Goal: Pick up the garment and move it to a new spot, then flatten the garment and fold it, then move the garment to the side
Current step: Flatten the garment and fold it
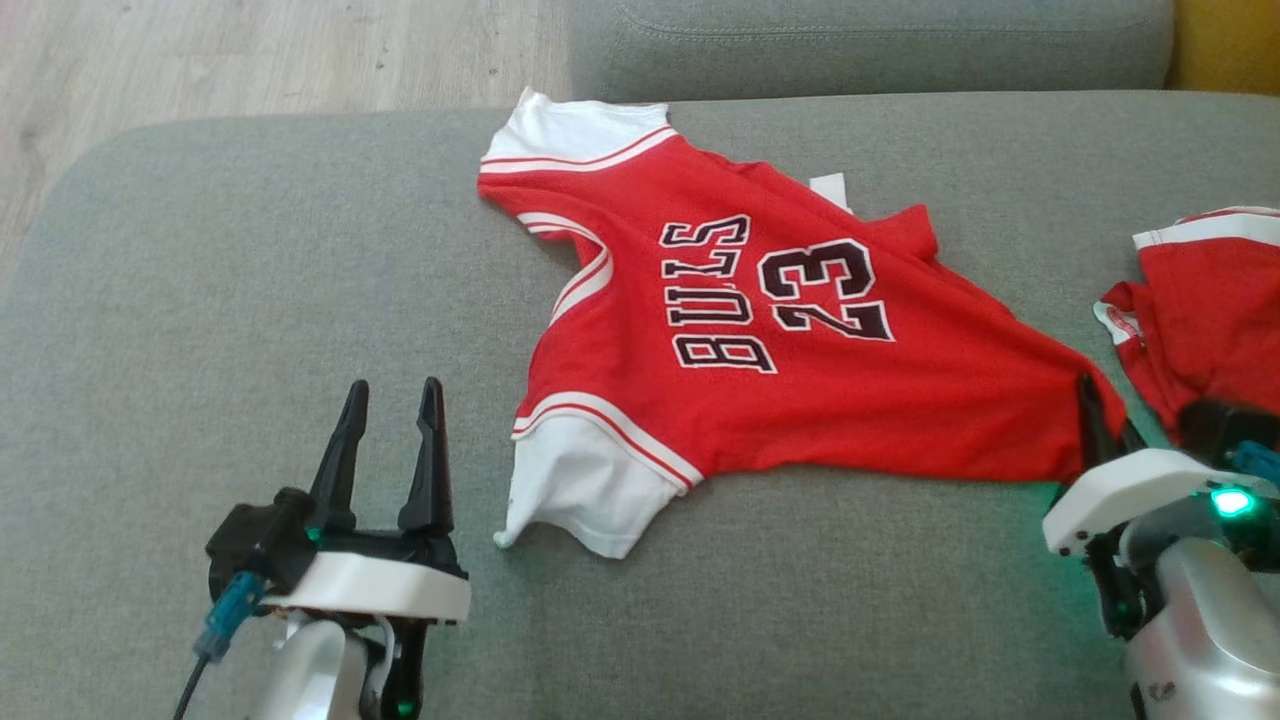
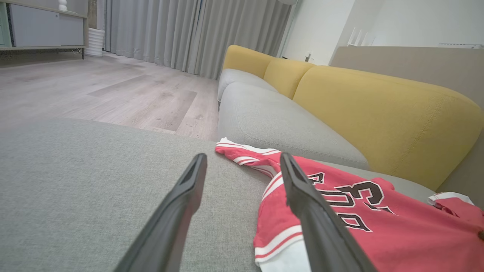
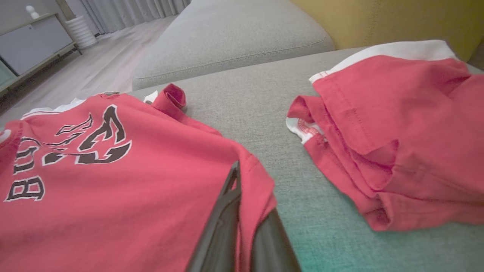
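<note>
On the grey cushion (image 1: 250, 280) the red jersey (image 1: 760, 340) lies spread but wrinkled, unfolded; the right gripper (image 1: 1092, 405) is pinched shut on its hem corner, the left gripper (image 1: 392, 400) gapes empty beside a sleeve. Flattening, folding and setting aside seem left

The grey fabric sofa seat (image 1: 200, 300) carries two pieces of clothing; a red jersey (image 1: 800, 410) with white sleeves and black lettering lies spread out, front up, near its middle; a second red garment (image 1: 1220, 320), crumpled and white-trimmed, lies near it towards the right edge, a strip of bare grey fabric between them.
</note>
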